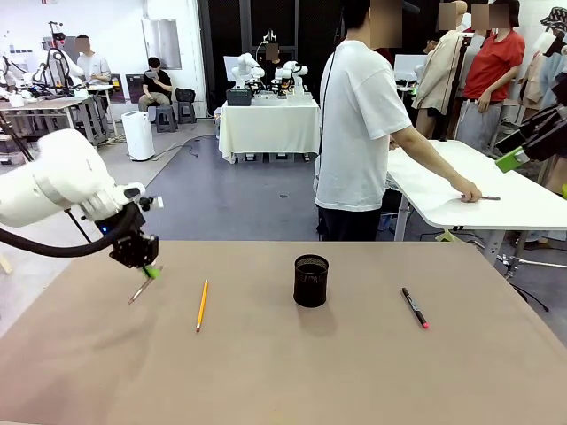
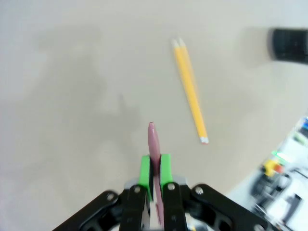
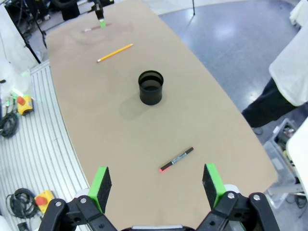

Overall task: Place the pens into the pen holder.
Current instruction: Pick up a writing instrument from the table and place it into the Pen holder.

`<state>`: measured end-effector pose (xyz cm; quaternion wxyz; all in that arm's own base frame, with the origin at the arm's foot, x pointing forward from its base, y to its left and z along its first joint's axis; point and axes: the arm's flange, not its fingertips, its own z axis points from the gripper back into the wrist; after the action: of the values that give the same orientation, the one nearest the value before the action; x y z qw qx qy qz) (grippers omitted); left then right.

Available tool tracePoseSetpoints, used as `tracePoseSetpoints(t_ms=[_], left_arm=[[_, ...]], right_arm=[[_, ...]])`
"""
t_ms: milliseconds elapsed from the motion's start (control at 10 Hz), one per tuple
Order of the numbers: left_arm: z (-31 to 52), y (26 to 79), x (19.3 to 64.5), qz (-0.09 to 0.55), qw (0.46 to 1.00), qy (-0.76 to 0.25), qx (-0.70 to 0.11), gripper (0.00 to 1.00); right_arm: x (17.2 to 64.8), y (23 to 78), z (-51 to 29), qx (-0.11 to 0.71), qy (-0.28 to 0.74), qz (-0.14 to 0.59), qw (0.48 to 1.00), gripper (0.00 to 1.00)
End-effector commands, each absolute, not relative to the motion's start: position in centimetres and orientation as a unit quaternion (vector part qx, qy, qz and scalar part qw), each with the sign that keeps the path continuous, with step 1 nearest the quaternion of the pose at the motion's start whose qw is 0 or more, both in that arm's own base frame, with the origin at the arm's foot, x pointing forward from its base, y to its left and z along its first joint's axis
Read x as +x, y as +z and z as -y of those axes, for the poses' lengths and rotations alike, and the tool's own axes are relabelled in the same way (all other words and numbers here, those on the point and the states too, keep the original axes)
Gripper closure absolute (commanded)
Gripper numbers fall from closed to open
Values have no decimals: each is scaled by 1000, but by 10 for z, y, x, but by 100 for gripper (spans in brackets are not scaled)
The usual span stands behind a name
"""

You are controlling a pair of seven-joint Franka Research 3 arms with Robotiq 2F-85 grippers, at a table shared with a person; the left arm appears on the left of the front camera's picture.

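Front view: the left gripper [image 1: 149, 270] is clamped on the slim dark reddish pencil-like stick [image 1: 139, 291], which hangs tilted just above the brown tabletop [image 1: 266, 372] at its left end. A yellow-orange wooden pencil [image 1: 202, 305] lies between that stick and the small black cylindrical mesh pen holder [image 1: 311, 281], which stands upright mid-table. A black marker with a pink-red tip [image 1: 415, 307] lies well to the holder's right. The right gripper [image 1: 514, 159] hangs high at the right edge.

Left wrist view — the green pads [image 2: 144, 168] pinch the reddish stick near one end, the rest projecting beyond them. It looks light and stiff, but a smooth barrel held this far from its middle could pivot, so I judge it should enter the cup free end first.

Right wrist view: the right gripper's jaws are spread wide and empty above the marker — light, rigid and prone to roll. Mid-barrel looks the sensible place to take it.
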<state>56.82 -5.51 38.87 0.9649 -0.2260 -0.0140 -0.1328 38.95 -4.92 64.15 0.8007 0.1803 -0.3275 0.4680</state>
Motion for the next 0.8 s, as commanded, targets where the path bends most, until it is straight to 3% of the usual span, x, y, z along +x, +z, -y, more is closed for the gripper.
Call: tracePoseSetpoints(t_ms=[0, 100, 400, 600, 700], left_arm=[[49, 423, 556, 43, 929, -170, -326, 100], [52, 441, 550, 52, 899, -207, -382, 100], [71, 484, 542, 165, 783, -302, -518, 100], [94, 496, 536, 319, 712, -358, -513, 100], [107, 499, 528, 356, 684, -399, -496, 100]], right_arm=[[389, 644, 49, 184, 470, 332, 797, 0], [389, 644, 49, 184, 470, 332, 797, 0], [389, 644, 49, 184, 470, 332, 797, 0], [389, 644, 49, 184, 470, 332, 797, 0], [389, 644, 49, 184, 470, 332, 797, 0]])
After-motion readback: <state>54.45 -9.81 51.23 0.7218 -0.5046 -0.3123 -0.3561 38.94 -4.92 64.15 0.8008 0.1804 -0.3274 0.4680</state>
